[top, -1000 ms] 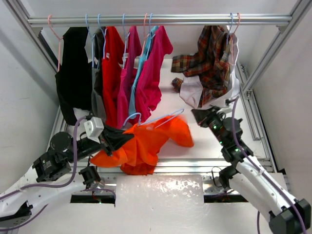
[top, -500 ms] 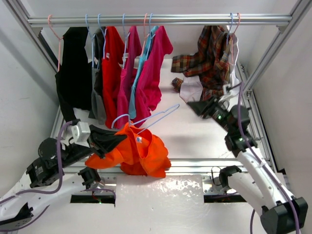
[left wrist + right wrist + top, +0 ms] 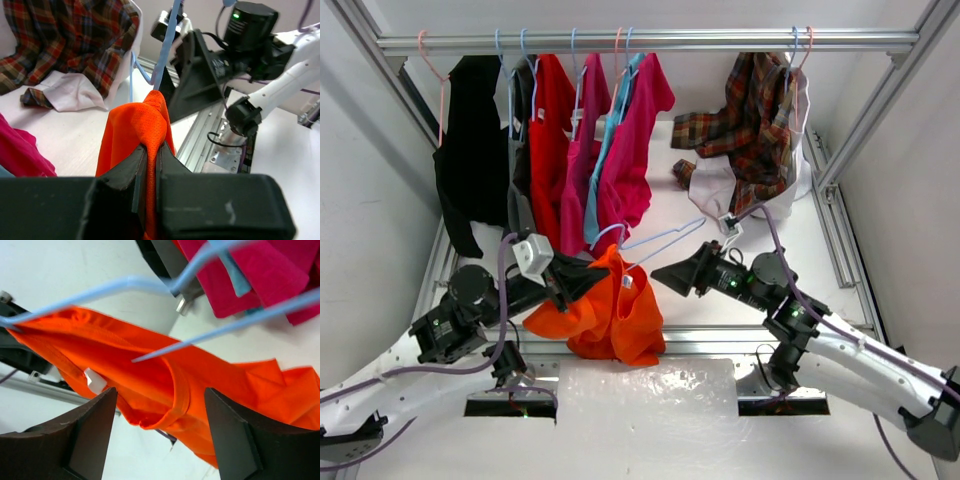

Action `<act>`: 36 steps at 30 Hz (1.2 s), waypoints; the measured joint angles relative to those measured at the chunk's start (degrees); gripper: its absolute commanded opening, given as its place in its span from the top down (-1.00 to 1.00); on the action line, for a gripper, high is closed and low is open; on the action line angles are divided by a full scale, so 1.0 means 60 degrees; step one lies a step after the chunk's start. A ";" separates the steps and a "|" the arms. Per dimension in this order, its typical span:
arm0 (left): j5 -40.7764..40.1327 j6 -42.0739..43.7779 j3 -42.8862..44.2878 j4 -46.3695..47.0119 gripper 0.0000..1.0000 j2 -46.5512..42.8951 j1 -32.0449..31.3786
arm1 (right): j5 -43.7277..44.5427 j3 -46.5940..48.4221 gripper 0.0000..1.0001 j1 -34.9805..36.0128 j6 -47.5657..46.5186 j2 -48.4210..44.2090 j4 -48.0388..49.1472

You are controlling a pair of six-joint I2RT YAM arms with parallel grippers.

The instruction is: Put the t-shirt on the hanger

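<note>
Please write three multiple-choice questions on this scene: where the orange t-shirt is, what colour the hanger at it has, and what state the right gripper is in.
1. Where is the t-shirt? A on the rail; B over the table, in the left gripper; C under the plaid shirt.
2. What colour is the hanger at it? A pink; B pale blue; C black.
3. The right gripper is: A open; B shut on the hanger; C shut on the t-shirt.
Key: 1 B, its fingers pinch orange cloth; 2 B, the wire is pale blue; 3 A, its fingers stand wide apart.
</note>
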 measured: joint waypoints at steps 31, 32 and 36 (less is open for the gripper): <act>-0.1399 -0.0171 -0.0022 0.1621 1.00 0.0863 0.0000 | 0.3191 0.1246 -0.15 0.3191 0.1599 0.2772 -0.1585; -0.1421 -0.0168 -0.0022 0.1621 1.00 0.0863 0.0000 | 0.3195 0.1246 -0.03 0.3209 0.1603 0.2645 -0.1668; -0.1512 -0.0171 -0.0033 0.1647 1.00 0.0867 0.0000 | 0.3158 0.1246 0.51 0.3213 0.1657 0.2331 -0.1661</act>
